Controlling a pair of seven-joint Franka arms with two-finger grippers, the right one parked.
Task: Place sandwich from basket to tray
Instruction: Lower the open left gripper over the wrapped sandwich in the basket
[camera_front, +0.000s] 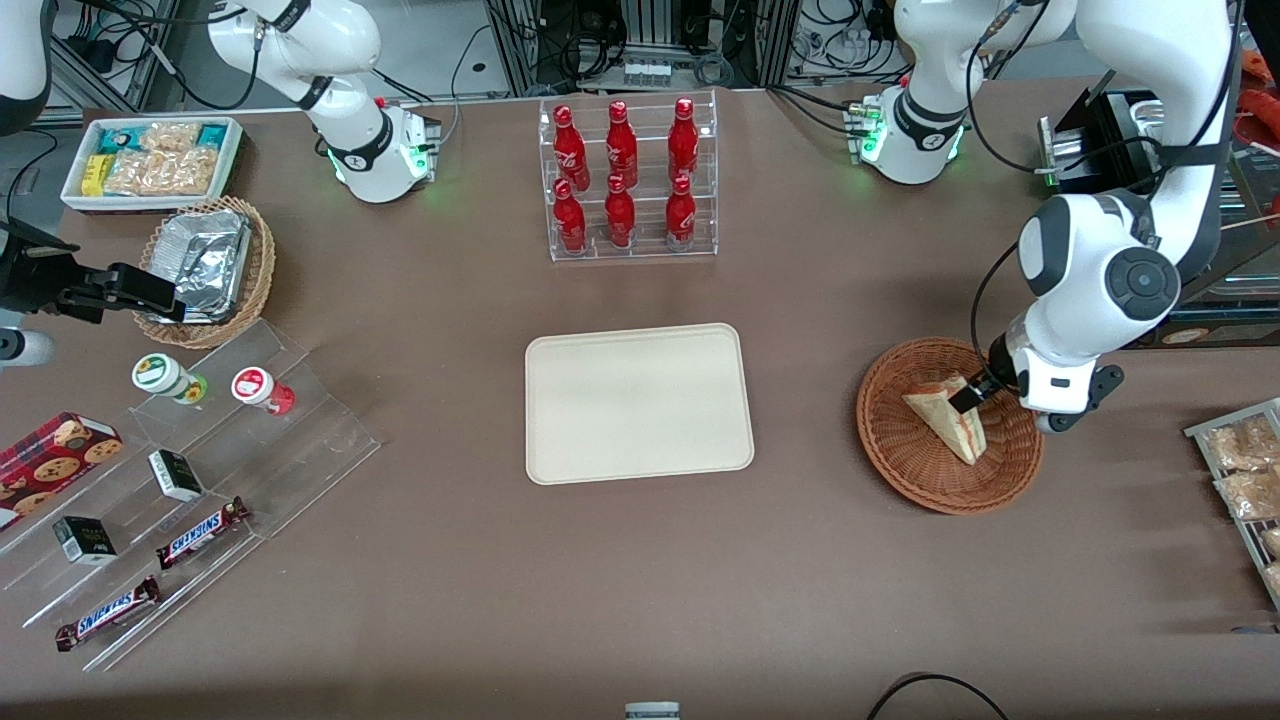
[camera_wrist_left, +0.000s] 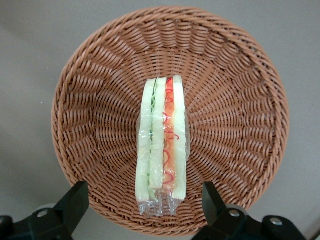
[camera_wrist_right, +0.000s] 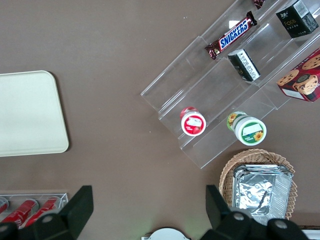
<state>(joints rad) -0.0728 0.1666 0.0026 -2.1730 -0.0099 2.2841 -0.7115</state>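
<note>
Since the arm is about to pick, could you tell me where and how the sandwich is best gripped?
Probably across its two flat bread faces, coming straight down from above. The sandwich stands on edge in the basket, filling layers facing up, so the faces are free. The gripper hangs open over it, one finger to either side, above one end; gripping nearer mid-length would likely balance better.

My hand (camera_wrist_left: 142, 207) hangs open over the basket (camera_front: 905, 460), fingers (camera_wrist_left: 75, 197) clear of the sandwich (camera_wrist_left: 162, 145) between them; bare tabletop (camera_front: 800, 400) leads to the tray (camera_front: 638, 402).
</note>
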